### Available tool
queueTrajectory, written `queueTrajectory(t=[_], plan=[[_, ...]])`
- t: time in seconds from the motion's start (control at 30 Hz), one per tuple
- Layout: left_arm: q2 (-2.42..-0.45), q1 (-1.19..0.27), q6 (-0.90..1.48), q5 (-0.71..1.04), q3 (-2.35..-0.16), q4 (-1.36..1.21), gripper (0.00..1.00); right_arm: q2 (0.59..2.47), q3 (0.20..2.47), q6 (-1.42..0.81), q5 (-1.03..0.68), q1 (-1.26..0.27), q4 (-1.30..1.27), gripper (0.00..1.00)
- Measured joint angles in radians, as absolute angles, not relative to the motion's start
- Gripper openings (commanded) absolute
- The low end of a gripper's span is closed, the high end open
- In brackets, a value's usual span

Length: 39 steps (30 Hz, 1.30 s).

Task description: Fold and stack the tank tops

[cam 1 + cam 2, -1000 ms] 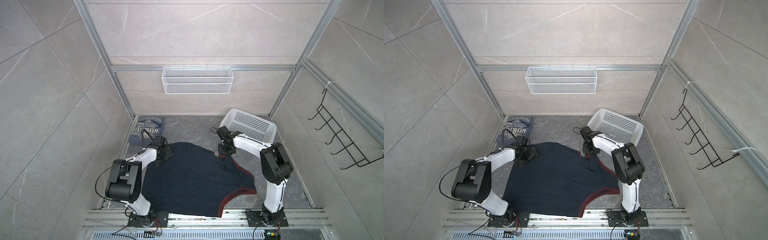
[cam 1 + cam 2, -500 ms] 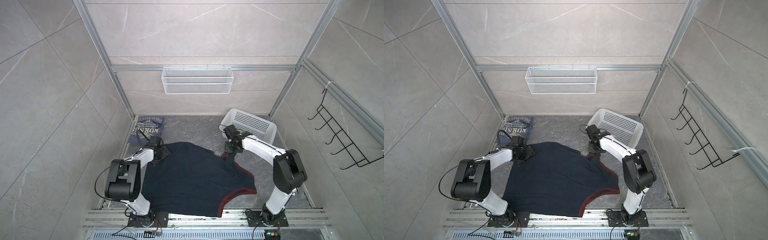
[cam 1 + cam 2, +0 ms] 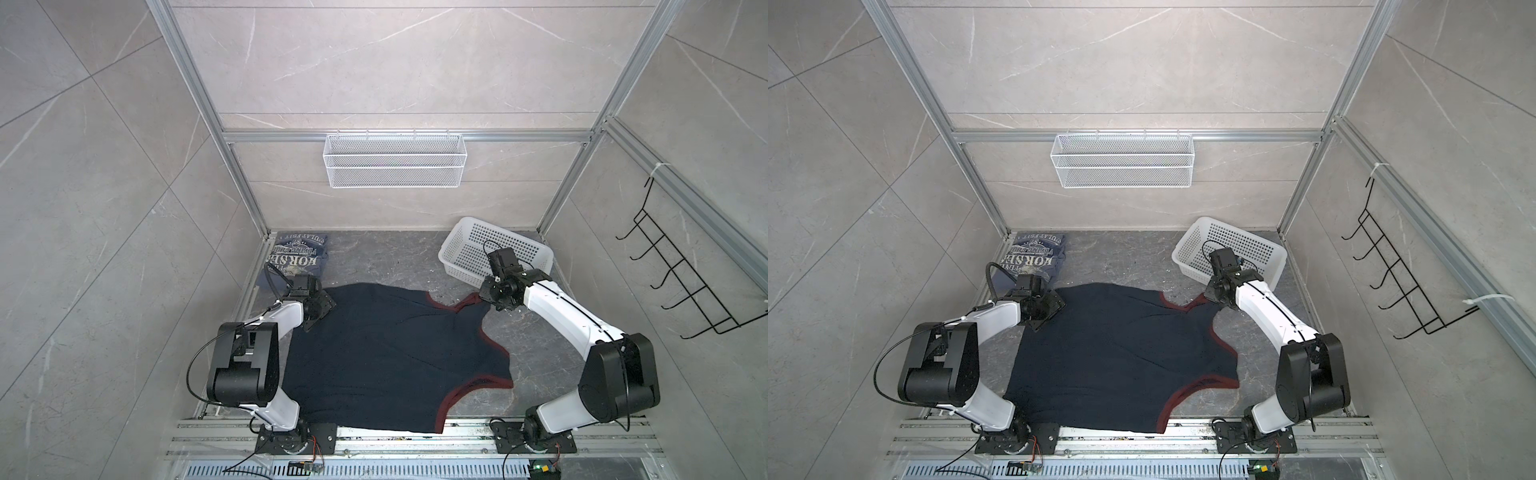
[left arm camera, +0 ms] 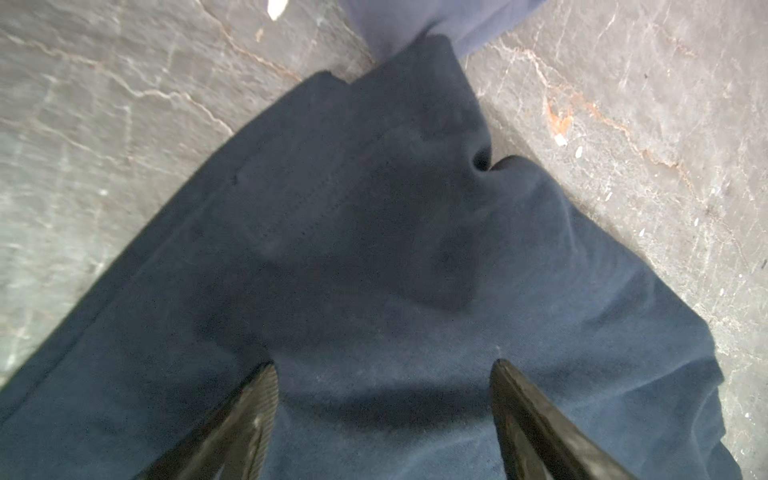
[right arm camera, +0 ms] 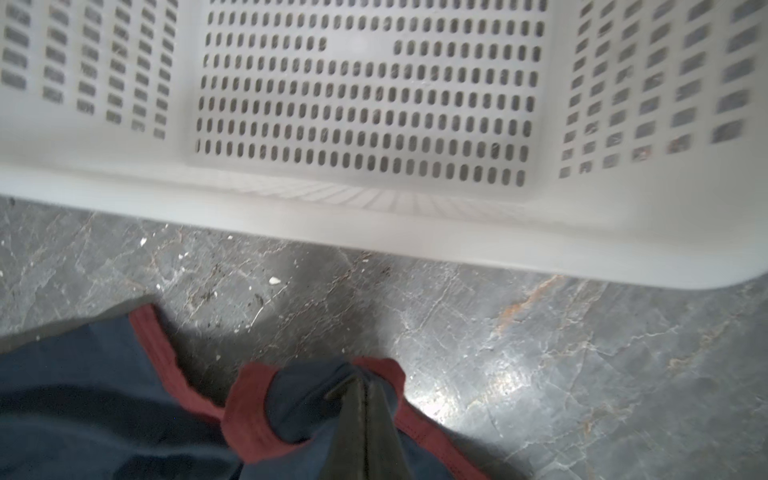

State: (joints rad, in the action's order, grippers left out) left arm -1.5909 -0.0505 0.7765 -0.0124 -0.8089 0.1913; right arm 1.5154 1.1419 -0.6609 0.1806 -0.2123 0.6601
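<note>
Maroon-trimmed far strap (image 5: 253,411) of navy top (image 3: 386,357) pinched in shut right jaws, beside basket (image 5: 374,232). Spread flat on table (image 3: 395,266), long axis left-right, far hem corner under wide-open, empty left jaws. Blue top (image 3: 297,259) folded far-left.

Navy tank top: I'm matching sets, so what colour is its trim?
Maroon trim, clearest in the right wrist view.

White basket (image 3: 455,249) (perforated), wire shelf (image 3: 395,170), hook rack (image 3: 681,266).
</note>
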Motion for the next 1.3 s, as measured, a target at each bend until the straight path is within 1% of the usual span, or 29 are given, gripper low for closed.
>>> queueTrajectory(t=[0.13,0.23,0.27,0.3,0.4,0.43,0.6,0.73,0.83,0.93,1.1,1.3], plan=[[-1.558,-0.032,0.783,-0.05,-0.772,0.189,0.84,1.467,1.098,-0.698,0.187,-0.153,0.66,0.01],[-1.546,-0.023,0.789,-0.064,-0.76,0.19,0.84,1.439,1.089,-0.716,0.187,-0.136,0.662,0.1],[-1.546,-0.023,0.79,-0.066,-0.76,0.189,0.84,1.437,1.089,-0.721,0.187,-0.136,0.661,0.15],[-1.546,-0.023,0.792,-0.069,-0.76,0.19,0.84,1.436,1.089,-0.722,0.187,-0.136,0.661,0.22],[-1.546,-0.023,0.795,-0.07,-0.76,0.19,0.84,1.437,1.086,-0.724,0.188,-0.134,0.661,0.47],[-1.546,-0.023,0.795,-0.07,-0.76,0.19,0.84,1.437,1.086,-0.726,0.19,-0.134,0.662,0.51],[-1.546,-0.021,0.781,-0.059,-0.778,0.231,0.83,1.433,1.086,-0.694,0.175,-0.132,0.664,0.53],[-1.546,-0.037,0.743,-0.039,-0.841,0.316,0.83,1.424,1.084,-0.635,0.099,-0.146,0.646,0.49],[-1.546,-0.106,0.704,-0.045,-0.942,0.36,0.83,1.442,1.084,-0.592,0.043,-0.193,0.626,0.47],[-1.568,-0.203,0.665,-0.031,-1.058,0.361,0.83,1.493,1.084,-0.558,-0.007,-0.257,0.595,0.5],[-1.731,-0.308,0.599,0.022,-1.234,0.36,0.81,1.609,1.087,-0.538,-0.043,-0.351,0.579,0.56],[-1.924,-0.397,0.541,0.056,-1.336,0.392,0.81,1.668,1.074,-0.556,-0.046,-0.363,0.566,0.6]])
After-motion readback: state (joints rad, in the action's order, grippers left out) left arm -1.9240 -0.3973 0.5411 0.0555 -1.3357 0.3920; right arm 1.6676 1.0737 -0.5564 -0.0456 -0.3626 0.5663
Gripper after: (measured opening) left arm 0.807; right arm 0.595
